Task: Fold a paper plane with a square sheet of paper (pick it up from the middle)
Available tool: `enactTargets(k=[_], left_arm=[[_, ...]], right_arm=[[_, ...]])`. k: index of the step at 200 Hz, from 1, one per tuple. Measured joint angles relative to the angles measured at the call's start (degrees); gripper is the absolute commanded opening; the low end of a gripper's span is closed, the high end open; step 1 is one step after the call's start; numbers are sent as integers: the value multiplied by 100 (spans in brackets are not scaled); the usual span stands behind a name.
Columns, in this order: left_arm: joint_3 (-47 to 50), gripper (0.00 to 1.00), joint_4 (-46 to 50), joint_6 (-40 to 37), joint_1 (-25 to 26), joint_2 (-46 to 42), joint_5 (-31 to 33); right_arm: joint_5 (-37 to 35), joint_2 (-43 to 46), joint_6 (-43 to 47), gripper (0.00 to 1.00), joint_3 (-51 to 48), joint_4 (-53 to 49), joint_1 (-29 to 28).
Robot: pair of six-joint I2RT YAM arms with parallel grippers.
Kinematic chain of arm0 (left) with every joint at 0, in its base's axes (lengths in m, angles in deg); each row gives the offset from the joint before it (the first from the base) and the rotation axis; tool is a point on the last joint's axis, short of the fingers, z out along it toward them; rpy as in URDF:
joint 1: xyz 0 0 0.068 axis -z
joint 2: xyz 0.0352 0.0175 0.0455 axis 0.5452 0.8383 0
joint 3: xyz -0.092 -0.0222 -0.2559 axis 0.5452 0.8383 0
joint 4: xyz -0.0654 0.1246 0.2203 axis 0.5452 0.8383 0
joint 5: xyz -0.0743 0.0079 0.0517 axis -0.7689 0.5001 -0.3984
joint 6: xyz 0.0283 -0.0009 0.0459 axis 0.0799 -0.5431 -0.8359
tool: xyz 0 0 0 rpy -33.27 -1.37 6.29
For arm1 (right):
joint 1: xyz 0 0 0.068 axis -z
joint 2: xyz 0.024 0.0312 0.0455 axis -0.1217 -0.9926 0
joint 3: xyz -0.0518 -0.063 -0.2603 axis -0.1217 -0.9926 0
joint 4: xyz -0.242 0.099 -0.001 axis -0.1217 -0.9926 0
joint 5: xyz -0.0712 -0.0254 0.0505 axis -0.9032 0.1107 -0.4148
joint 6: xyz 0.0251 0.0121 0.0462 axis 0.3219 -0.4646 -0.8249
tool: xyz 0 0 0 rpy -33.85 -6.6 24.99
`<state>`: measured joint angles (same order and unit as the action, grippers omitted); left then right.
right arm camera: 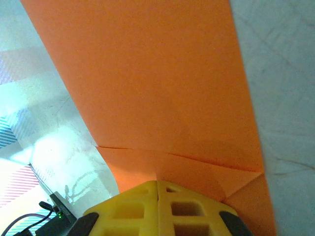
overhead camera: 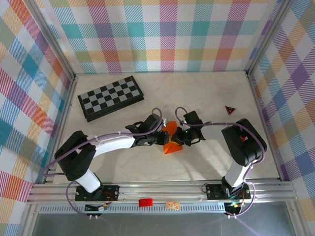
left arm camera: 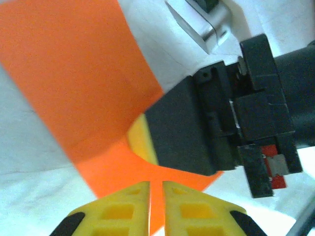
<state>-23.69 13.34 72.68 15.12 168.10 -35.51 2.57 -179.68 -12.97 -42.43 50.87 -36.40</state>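
Observation:
The square sheet of paper (overhead camera: 172, 146) is bright orange and partly folded, lying mid-table between the two arms with one part raised. My left gripper (overhead camera: 163, 137) comes at it from the left. In the left wrist view its yellow fingers (left arm camera: 123, 206) stand almost together, with a thin strip of the paper (left arm camera: 74, 73) in the slit between them. My right gripper (overhead camera: 180, 136) meets the paper from the right. In the right wrist view that gripper (right arm camera: 157, 184) is shut, and a creased layer of the paper (right arm camera: 157, 73) rises straight from its tips. Its black body (left arm camera: 197, 128) pinches the same sheet.
A black-and-grey checkerboard (overhead camera: 110, 97) lies at the back left. A small dark red triangle (overhead camera: 230, 109) sits at the back right. A small red block (overhead camera: 145, 202) rests on the front rail. Plaid walls (overhead camera: 29, 73) close in the table on three sides.

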Motion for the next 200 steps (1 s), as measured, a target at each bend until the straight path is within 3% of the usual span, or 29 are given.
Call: enactTargets(k=[41,79,200], left_arm=[[444,9,-964,815,-234,424,-1172],[516,8,-1261,1128,-332,745,-1637],[525,8,-1316,1338,-332,1121,-1838]], right_arm=[[0,0,2,3,0,0,0],[0,0,4,3,-4,2,0],[11,0,116,3,-15,17,0]])
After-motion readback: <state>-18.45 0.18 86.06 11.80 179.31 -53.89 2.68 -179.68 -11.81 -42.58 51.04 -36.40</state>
